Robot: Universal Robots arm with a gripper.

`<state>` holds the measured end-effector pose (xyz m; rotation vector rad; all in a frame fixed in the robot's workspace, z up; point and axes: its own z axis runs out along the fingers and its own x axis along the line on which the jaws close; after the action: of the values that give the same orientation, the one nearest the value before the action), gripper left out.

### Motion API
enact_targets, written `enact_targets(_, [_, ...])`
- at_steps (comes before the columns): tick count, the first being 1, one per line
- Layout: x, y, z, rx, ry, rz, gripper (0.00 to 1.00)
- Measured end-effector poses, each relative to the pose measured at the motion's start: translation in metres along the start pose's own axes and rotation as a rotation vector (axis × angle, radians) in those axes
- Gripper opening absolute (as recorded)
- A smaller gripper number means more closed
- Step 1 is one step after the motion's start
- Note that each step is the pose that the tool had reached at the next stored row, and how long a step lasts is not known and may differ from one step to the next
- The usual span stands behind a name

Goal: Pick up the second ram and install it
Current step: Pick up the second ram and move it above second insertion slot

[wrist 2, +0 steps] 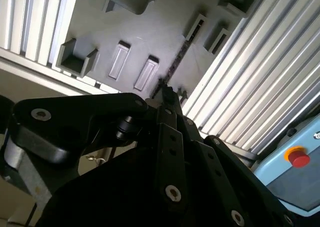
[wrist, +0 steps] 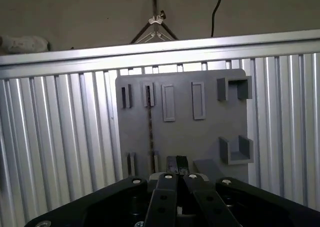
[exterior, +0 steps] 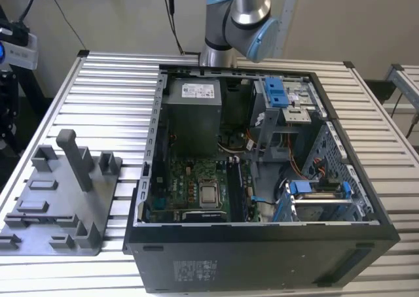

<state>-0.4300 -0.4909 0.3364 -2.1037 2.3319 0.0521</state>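
Second ram: we see a thin dark strip standing on its edge in the grey tray, each of its 2 ends sitting in a narrow slot. In the second wrist view it shows as a thin dark line across the tray.
Pincer: closed, as far as we can judge. Its 2 fingertips lie side by side with nothing between them, so it grips nothing.
Pincer and ram: the fingertips hang well above the ram and only look close to its nearer end in the wrist views, off to one side and not around it. They do not touch it.
Tray: it lies flat on the ribbed metal worktop. We count 2 long shallow pockets next to the ram and 2 U-shaped holders further along.
Tray in the exterior view: it lies at the exterior view's left, just beside the open computer case, and an upright grey post rises from it.
Computer case: it lies on its side with the open face up. We see the grey power-supply box at the far end, the motherboard nearer, and blue latches on the drive cages toward the exterior view's right.
Arm: a grey and light-blue joint stands behind the far edge of the case.
Red button: in the second wrist view it sits on a light-blue unit past the worktop's edge.
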Motion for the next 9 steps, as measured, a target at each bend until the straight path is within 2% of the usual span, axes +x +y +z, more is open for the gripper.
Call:
enact_targets(1, [0.0000,0.0000,0.0000,0.0000,0.0000,0.000,0.17])
enact_targets(3, [0.0000,0.0000,0.0000,-0.0001,0.0000,0.000,0.30])
enact_targets(6, [0.0000,0.0000,0.0000,-0.0001,0.0000,-0.001,0.36])
enact_targets(7, [0.0000,0.0000,0.0000,0.0000,0.0000,-0.001,0.42])
enact_targets(9, [0.0000,0.0000,0.0000,-0.0001,0.0000,-0.001,0.42])
